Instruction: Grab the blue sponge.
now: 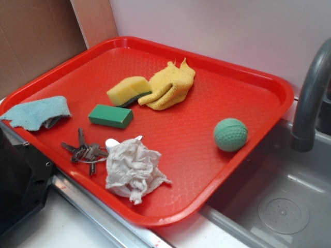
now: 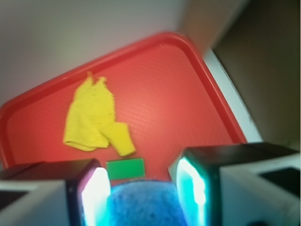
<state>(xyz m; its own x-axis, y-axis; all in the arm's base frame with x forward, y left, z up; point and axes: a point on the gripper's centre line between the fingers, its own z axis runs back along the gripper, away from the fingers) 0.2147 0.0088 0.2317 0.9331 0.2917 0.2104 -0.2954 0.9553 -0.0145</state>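
A red, fine-textured tray [image 1: 248, 98] is seen; a yellow cloth [image 1: 170, 85], green block [image 1: 110, 115], pale-green dimpled ball [image 1: 230, 135] and bright-blue porous sponge [image 2: 143, 206] are shown.

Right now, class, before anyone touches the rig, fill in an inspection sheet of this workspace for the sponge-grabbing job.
Surface: red tray, flat beside a sink.
Job's things: blue sponge, seen only in the wrist view, filling the gap between the finger pads.
Clutter: yellow sponge touching the yellow cloth; green block; pale-blue cloth over the tray's left rim; keys; crumpled paper; green ball.
Grippers: gripper appears closed on the blue sponge.
Cables: nothing seen.
Surroundings: sink, faucet, cardboard.
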